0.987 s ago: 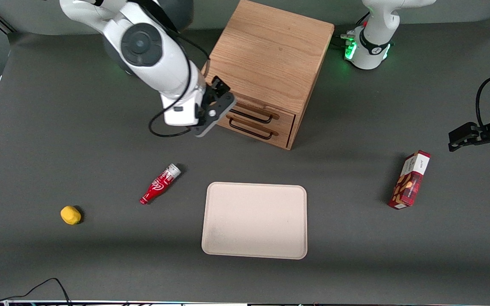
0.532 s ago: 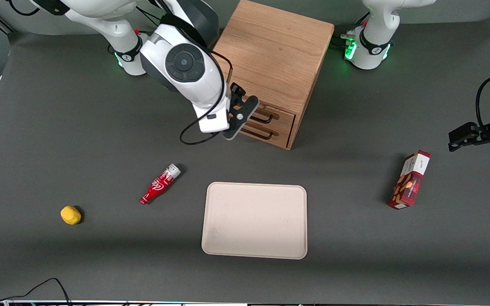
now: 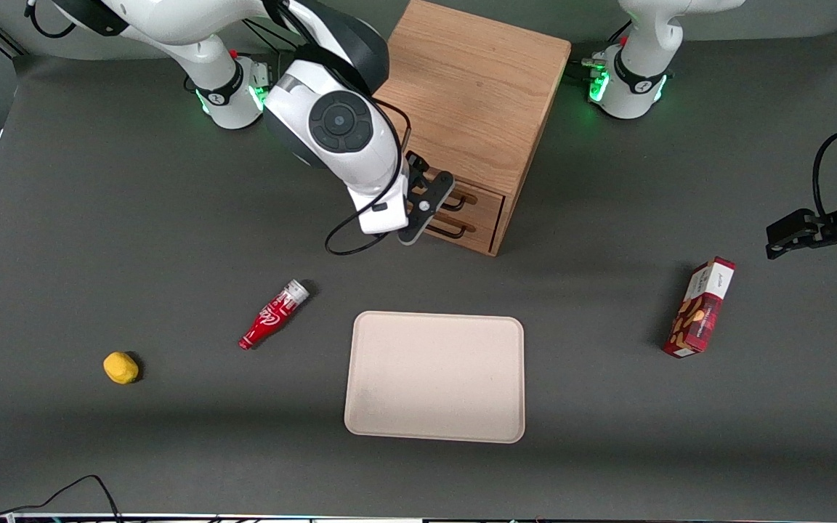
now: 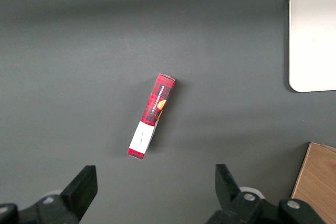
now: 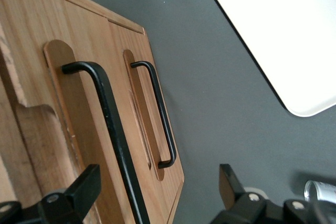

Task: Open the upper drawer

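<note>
The light oak cabinet (image 3: 466,94) stands toward the back of the table, with both drawers shut. The upper drawer (image 3: 484,197) is partly covered by my right gripper (image 3: 427,205), which hangs just in front of the drawer fronts. In the right wrist view the upper drawer's dark wire handle (image 5: 107,124) runs close by and passes between the open fingers (image 5: 84,187) of the gripper (image 5: 157,195), nearer one finger and not gripped. The lower drawer's matching handle (image 5: 160,114) lies beside it, and that drawer (image 3: 480,225) sits below.
A cream tray (image 3: 434,376) lies nearer the front camera than the cabinet. A red bottle (image 3: 273,315) and a yellow lump (image 3: 120,367) lie toward the working arm's end. A red box (image 3: 702,308) stands toward the parked arm's end.
My right gripper has moved sideways along the cabinet's front, from its corner to in front of the drawer handles. The drawers have not moved.
</note>
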